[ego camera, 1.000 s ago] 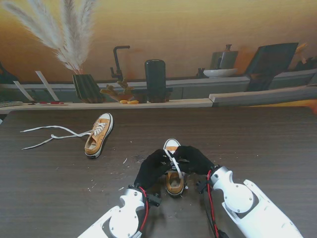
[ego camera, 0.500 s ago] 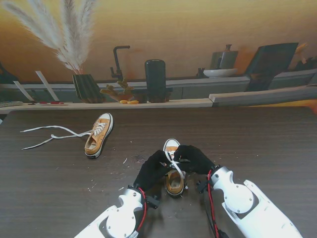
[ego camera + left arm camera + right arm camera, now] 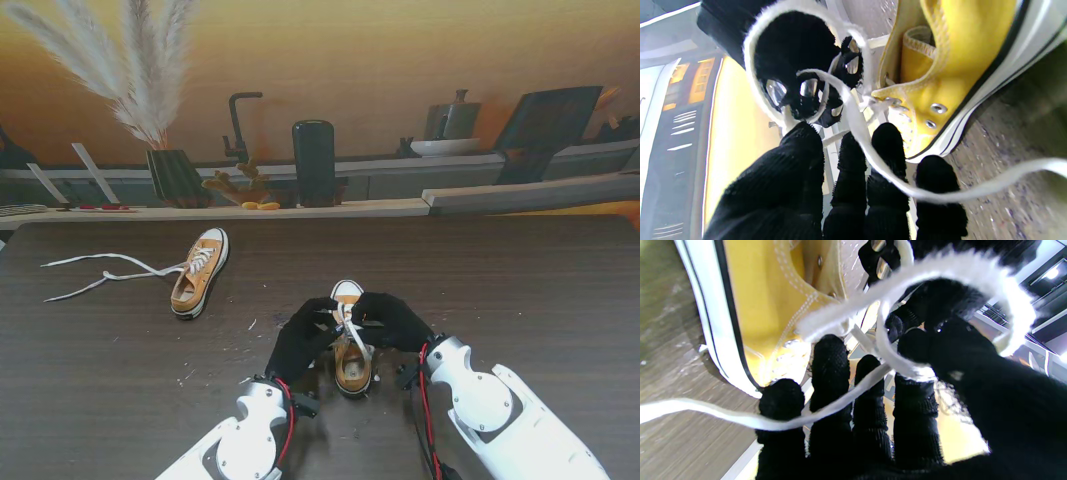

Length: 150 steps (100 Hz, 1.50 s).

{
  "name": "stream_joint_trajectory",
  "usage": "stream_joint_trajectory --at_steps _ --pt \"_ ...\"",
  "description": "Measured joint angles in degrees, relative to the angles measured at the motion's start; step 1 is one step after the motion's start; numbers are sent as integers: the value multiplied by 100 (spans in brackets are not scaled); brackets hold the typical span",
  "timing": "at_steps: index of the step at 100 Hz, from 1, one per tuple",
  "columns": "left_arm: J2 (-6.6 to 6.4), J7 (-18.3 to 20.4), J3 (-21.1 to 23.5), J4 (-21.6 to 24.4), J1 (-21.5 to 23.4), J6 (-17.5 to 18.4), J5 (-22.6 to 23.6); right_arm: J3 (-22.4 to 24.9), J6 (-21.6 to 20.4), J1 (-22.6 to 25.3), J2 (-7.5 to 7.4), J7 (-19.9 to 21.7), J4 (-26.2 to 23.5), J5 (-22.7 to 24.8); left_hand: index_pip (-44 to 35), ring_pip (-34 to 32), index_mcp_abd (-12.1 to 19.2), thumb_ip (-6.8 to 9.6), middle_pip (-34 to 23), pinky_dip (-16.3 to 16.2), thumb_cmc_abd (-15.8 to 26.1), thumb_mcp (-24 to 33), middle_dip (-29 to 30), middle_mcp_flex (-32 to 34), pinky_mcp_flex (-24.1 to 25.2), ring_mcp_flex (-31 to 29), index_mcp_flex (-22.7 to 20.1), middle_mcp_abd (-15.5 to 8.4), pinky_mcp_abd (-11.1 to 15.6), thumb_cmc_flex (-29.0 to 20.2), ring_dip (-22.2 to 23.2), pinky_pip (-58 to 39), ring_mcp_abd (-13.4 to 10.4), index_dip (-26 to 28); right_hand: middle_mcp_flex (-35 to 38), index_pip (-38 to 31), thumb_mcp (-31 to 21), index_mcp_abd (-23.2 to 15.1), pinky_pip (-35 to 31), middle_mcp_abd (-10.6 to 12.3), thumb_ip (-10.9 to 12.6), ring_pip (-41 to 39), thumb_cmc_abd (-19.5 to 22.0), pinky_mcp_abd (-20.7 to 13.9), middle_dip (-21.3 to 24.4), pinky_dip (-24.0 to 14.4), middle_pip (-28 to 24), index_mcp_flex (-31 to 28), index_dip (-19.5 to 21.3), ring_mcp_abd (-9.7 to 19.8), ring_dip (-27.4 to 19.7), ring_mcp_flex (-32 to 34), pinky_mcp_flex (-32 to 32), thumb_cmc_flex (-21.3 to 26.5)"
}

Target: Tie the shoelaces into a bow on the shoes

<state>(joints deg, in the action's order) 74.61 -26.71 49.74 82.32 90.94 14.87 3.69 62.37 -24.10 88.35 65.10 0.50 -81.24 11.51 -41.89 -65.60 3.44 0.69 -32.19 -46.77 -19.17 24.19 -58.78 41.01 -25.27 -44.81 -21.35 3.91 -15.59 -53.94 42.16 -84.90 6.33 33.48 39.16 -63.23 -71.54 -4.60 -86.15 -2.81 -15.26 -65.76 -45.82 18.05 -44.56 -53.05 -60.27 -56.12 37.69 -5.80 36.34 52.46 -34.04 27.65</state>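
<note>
The near yellow shoe [image 3: 351,362] points away from me, its white toe [image 3: 347,291] showing between my hands. My left hand [image 3: 303,338] and right hand [image 3: 390,320], both in black gloves, meet over its tongue. A white shoelace [image 3: 352,332] runs between them. In the left wrist view the lace [image 3: 857,126] crosses my left fingers [image 3: 887,160] and loops round the right hand [image 3: 796,63] beside the shoe [image 3: 940,66]. In the right wrist view a lace loop [image 3: 940,270] arches over my thumb and a strand crosses the fingers [image 3: 830,373]. Both hands are shut on lace.
A second yellow shoe [image 3: 200,270] lies farther away to the left, its loose laces [image 3: 100,272] spread out leftward. Small crumbs [image 3: 250,325] dot the dark table [image 3: 520,290]. A shelf with a vase, tap and dishes [image 3: 300,170] runs along the far edge.
My left hand has drawn slightly left and away from the right hand, opening a gap over the shoe in which the lace shows. The right hand has barely moved.
</note>
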Motion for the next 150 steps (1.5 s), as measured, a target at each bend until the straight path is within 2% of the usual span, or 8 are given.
stream_joint_trajectory --at_steps 8,16,40,82,88,101,111,150 --pt "1 105 -14 -3 -7 43 -4 -8 -8 0 -2 2 0 3 465 0 350 0 0 0 -89 -54 86 9 12 0 -325 -21 0 4 0 7 -6 -201 73 0 0 0 0 0 0 0 1 0 0 0 -10 1 0 0 0 0 0 0" --pt "0 152 -38 -4 -17 54 -20 -14 -10 0 -2 7 -1 3 434 0 350 0 -1 0 -154 -59 100 38 19 0 -669 -61 0 7 0 10 -7 -202 113 0 0 0 0 0 0 2 6 0 0 0 6 2 0 -1 0 0 -1 1" --pt "-2 146 -41 -17 -23 54 38 -13 -8 7 -4 16 -16 3 313 0 352 6 -6 0 -361 -49 101 240 20 0 -1028 -62 0 0 0 10 -31 -215 113 1 0 0 0 0 0 2 -21 0 0 -1 6 -43 0 -2 0 0 -2 3" --pt "34 -119 -116 -96 -107 -38 205 -63 -16 5 -10 6 -17 -43 -345 -7 345 -86 69 114 -490 -254 -67 683 -172 -102 -1358 -67 0 -175 0 1 -91 -203 114 -82 0 72 0 0 0 2 34 0 0 -2 7 -69 1 -2 0 0 -2 4" --pt "35 -104 -116 -96 -107 -37 190 -59 -19 6 -10 6 -19 -48 -404 -8 343 -87 69 117 -478 -254 -145 683 -172 -101 -1347 -67 0 -163 0 1 -91 38 114 -91 0 73 0 0 0 2 36 0 0 -3 7 -69 1 -2 0 0 -2 4" --pt "31 -50 -114 -113 -114 50 193 -54 -27 16 -10 7 -42 -51 -757 -8 330 -85 94 118 -662 969 -436 669 -154 -96 -1010 -68 0 274 0 1 -90 745 114 -93 0 36 0 0 0 2 43 0 0 -3 7 -73 1 -2 0 0 -2 4" --pt "25 3 -102 -125 -116 115 183 -52 -29 28 -8 7 -65 -51 -919 -9 330 -15 97 118 -699 1499 -525 658 -83 -92 -859 -68 0 517 0 1 -88 1172 114 -83 5 22 0 0 0 3 43 0 0 -3 7 -73 1 -2 0 0 -3 4" --pt "-10 170 2 -79 -14 190 95 -21 -20 46 0 -4 -101 -45 -1595 -9 340 45 98 73 -713 1681 -636 637 16 -74 -851 -68 0 572 3 1 -85 1831 114 5 5 21 0 0 0 4 86 0 0 -14 7 3 7 -3 0 0 -2 4"
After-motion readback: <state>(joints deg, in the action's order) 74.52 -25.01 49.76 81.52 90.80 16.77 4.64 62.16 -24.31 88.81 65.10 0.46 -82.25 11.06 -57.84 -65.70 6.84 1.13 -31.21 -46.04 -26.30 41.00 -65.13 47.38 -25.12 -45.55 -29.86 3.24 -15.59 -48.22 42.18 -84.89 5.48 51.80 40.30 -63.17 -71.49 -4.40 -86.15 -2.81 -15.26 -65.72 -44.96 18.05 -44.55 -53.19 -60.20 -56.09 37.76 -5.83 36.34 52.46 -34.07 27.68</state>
